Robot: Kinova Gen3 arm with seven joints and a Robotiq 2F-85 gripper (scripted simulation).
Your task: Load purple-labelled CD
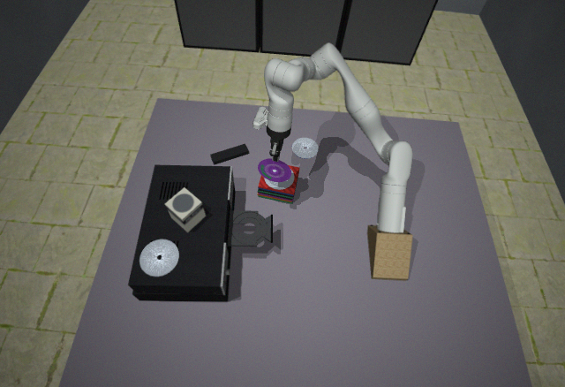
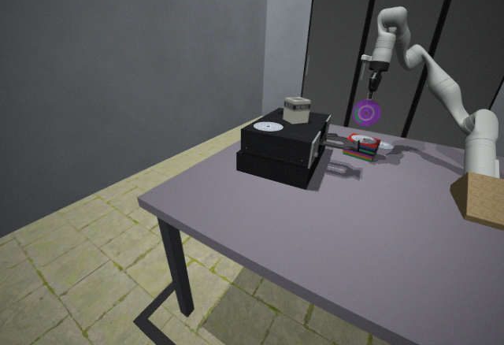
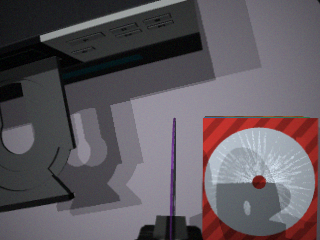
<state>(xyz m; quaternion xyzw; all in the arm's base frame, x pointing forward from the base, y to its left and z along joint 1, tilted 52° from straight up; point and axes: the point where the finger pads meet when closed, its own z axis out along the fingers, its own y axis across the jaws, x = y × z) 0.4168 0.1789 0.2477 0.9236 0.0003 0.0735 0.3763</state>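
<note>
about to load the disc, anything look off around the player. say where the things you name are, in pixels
A silver disc (image 1: 153,264) (image 2: 262,127) lies loose on the CD player's lid (image 1: 200,273) (image 2: 252,142), beside a cream box (image 1: 187,218) (image 2: 296,114); odd, since discs belong in a case or the tray (image 1: 241,238) (image 2: 339,144) (image 3: 45,115).
</note>
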